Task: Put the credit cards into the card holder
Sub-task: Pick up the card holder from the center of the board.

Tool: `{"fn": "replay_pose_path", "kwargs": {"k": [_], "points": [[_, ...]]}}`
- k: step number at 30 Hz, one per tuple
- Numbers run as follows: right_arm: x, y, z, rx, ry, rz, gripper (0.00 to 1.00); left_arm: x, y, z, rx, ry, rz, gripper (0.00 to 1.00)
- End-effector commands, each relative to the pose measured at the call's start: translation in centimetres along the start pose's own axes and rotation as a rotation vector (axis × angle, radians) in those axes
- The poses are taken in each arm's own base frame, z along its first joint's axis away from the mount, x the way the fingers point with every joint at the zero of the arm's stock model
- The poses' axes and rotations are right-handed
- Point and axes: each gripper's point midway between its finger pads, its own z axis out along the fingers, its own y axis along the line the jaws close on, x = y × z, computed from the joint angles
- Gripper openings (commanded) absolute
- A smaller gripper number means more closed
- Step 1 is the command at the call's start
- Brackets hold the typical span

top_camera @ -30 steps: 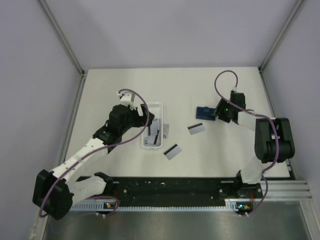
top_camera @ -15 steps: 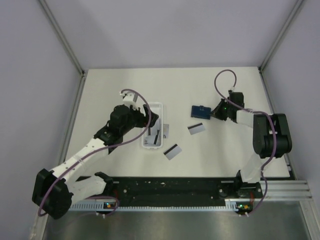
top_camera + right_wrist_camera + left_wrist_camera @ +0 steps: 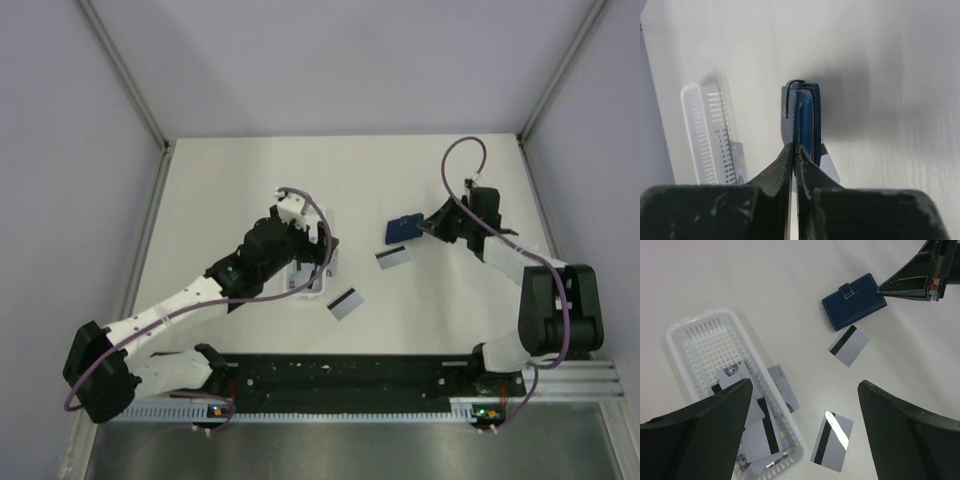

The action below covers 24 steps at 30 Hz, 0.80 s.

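Our right end effector (image 3: 794, 147) has its two fingers pressed together. The tips are right at one edge of the card holder (image 3: 855, 300), and they pinch a bit of it. Our left end effector (image 3: 805, 385) has its fingers wide apart and holds nothing. It hangs above the white basket (image 3: 700, 322).

The worktop (image 3: 230, 190) is white and flat. Pale purple-grey walls (image 3: 330, 60) stand on three sides, with thin metal bars (image 3: 125, 75) in the corners. The card holder is shut and held tilted above the worktop, to the right of the basket. Some credit cards (image 3: 755, 430) lie in the basket. One card (image 3: 784, 394) lies just beside it, one (image 3: 849, 345) sits near the card holder, and one (image 3: 832, 440) lies closer to the arms' bases.

A second ago the left arm was further left; now it has reached over the basket. The right fingers were apart then. The card holder has shifted a little. The loose cards have not moved.
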Motion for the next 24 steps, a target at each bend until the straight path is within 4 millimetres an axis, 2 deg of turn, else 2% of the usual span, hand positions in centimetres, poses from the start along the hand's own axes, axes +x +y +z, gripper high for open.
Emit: {"fn": "replay_pose_path", "kwargs": {"k": [1,4,7,11,16,19,24], "points": [[-0.4,2.8,-2.5,-0.099,-0.037,0.032,0.00,-2.9,-1.7,0.4,-0.015,-0.115,0.133,0.95],[0.0,3.4,-4.0,-0.088,-0.028,0.083,0.00,-2.8,-3.0,1.0,-0.034,-0.163,0.230,0.98],[0.5,3.8,-5.9,-0.061,-0.015,0.113,0.00,-2.4,-5.3,1.1,-0.014,-0.263,0.330,0.98],[0.3,5.2,-8.8,-0.050,-0.020,0.101,0.00,-0.4,-8.5,1.1,0.073,-0.390,0.421,0.99],[0.6,6.4,-11.7,-0.046,-0.013,0.097,0.00,1.6,-12.8,0.1,0.138,-0.547,0.533,0.99],[0.9,6.8,-12.9,-0.042,-0.010,0.096,0.00,3.3,-15.8,-0.7,0.144,-0.581,0.595,0.98],[1.5,7.4,-14.3,-0.048,0.006,0.102,0.00,4.4,-18.5,-1.6,0.067,-0.676,0.721,0.98]]}}
